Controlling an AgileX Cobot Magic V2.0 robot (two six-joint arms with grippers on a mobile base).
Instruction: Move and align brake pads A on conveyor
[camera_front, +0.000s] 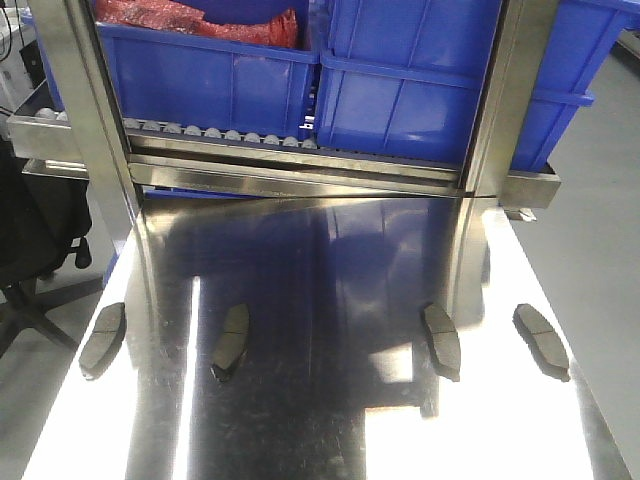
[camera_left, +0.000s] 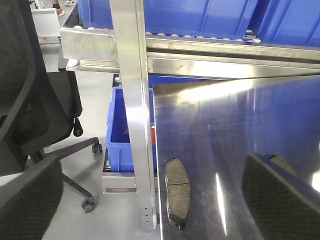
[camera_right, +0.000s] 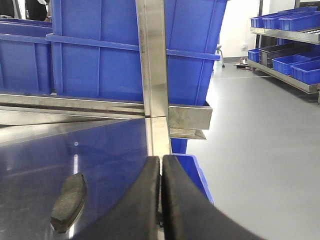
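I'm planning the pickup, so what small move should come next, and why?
Probably lower the open left hand onto the grey-brown curved brake pad near the left edge of the shiny steel tabletop: it lies between the spread fingers, and no pad is held yet.

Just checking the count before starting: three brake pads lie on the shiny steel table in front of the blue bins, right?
Not three: four brake pads lie on the shiny steel table in front of the blue bins, as the exterior front-facing view shows.
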